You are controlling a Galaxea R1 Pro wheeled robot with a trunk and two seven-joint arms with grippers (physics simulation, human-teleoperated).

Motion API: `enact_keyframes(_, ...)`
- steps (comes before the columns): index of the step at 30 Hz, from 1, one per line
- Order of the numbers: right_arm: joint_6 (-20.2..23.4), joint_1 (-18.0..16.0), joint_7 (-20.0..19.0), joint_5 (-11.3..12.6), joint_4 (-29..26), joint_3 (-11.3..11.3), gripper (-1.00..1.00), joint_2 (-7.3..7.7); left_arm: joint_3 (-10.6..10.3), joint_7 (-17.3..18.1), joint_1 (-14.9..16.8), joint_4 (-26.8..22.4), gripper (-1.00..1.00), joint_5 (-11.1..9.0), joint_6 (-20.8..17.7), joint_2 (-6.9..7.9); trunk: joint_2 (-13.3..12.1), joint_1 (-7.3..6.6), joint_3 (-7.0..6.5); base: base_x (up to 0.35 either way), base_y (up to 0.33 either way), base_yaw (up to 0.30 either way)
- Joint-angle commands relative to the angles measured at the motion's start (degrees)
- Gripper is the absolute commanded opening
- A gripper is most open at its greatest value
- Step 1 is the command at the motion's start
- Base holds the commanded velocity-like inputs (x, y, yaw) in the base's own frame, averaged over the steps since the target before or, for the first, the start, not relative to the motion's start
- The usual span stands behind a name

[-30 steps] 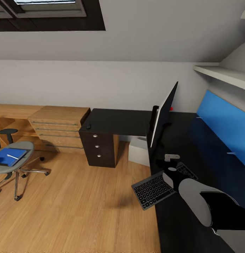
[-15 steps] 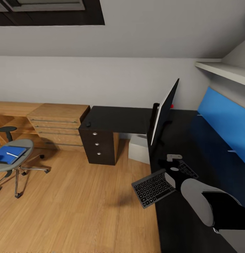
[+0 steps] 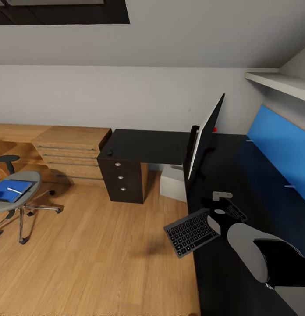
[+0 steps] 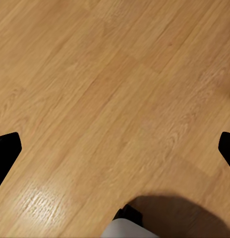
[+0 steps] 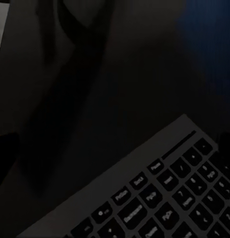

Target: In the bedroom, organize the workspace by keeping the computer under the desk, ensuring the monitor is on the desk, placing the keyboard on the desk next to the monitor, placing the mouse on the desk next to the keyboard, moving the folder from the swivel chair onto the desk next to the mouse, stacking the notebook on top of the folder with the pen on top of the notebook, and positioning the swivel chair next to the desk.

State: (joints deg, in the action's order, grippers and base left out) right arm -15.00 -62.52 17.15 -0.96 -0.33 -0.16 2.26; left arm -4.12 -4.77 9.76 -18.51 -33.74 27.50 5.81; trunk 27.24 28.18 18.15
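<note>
The keyboard [image 3: 190, 231] lies askew on the black desk [image 3: 143, 147], one end sticking out past the edge over the floor. My right gripper [image 3: 215, 202] hovers just over the keyboard [image 5: 164, 198]; its fingers show faintly at the wrist view's edges, spread apart. The monitor [image 3: 206, 137] stands on the desk behind it, seen nearly edge-on. A mouse [image 3: 109, 153] sits on the desk's far wing above the drawers. The computer [image 3: 173, 184] stands under the desk. On the swivel chair [image 3: 19, 199] lies the folder [image 3: 11, 190] with the pen [image 3: 14, 190] on it; I cannot make out the notebook. My left gripper [image 4: 115, 153] is open over bare floor.
Light wooden low cabinets [image 3: 71, 147] run along the wall left of the desk. A blue wall panel [image 3: 279, 149] and a white shelf [image 3: 279, 83] sit above the desk's right side. Wood floor [image 3: 95, 254] stretches between chair and desk.
The head camera has shifted, sliding the whole scene slightly. My right hand has edged a little to the right over the keyboard, which stays where it lay.
</note>
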Motion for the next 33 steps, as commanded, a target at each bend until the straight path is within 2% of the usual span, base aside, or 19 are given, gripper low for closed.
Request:
enact_keyframes(1,-0.24,-0.06,0.24,-0.1,0.09,-0.01,1.0,-0.02,-0.44,-0.5,0.04,-0.03,1.0,-0.04,0.18,0.03,0.09,0.02,0.18,0.0,0.0,0.0)
enact_keyframes(33,-0.47,0.38,0.58,-0.01,0.16,0.07,1.0,-0.07,-0.44,-0.5,0.02,-0.03,1.0,-0.1,0.18,0.08,0.09,0.02,3.01,0.0,0.0,0.0)
